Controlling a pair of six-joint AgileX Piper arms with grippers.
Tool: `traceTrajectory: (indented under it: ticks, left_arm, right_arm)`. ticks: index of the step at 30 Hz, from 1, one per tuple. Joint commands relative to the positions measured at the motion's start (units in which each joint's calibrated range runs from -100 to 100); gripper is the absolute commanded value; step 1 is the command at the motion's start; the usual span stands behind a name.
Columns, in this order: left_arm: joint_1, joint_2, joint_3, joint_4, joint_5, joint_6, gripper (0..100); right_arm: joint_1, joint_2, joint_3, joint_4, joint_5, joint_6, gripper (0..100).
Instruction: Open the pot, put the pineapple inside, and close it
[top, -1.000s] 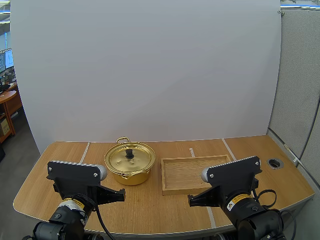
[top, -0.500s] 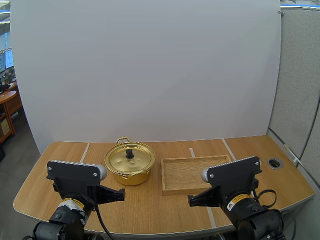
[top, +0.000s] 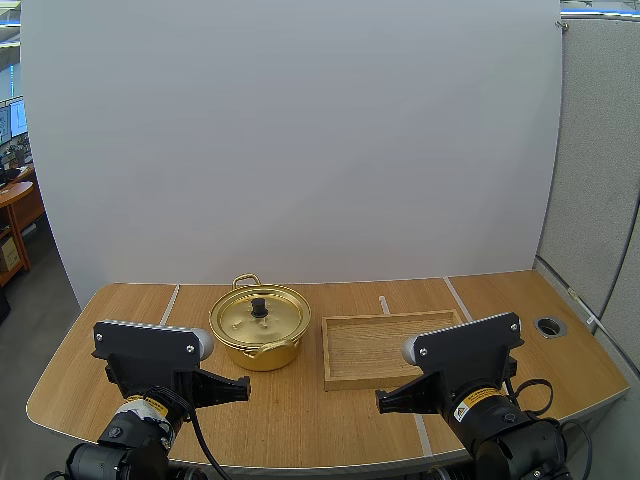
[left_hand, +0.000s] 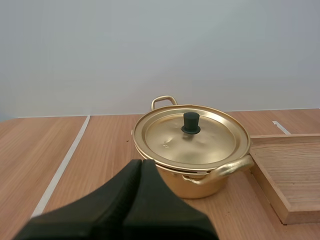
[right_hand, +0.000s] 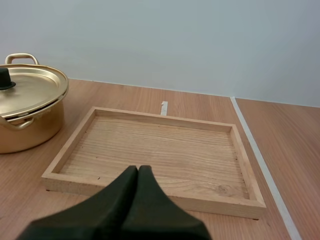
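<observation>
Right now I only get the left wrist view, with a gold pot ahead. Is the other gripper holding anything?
Observer: No, the right gripper is shut on nothing, closed into one dark wedge.
Operator: What is in front of it?
Observer: The wooden tray, with nothing lying in it.
Operator: Is either gripper touching anything?
Observer: No. In the high view the left gripper sits short of the pot, and the right one short of the tray.
</observation>
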Motion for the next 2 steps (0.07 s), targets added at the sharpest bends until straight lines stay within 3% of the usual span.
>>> traceTrajectory:
  ticks: [1,2]
  left_arm:
    - [0.17,-0.21,0.14,0.36,-1.62,-0.7,0]
    - [0.17,-0.21,0.14,0.36,-1.62,-0.7,0]
  right_arm:
    - [-0.22,-0.35,0.13,-0.32,-0.22,-0.32,0]
    - [-0.22,-0.35,0.13,-0.32,-0.22,-0.32,0]
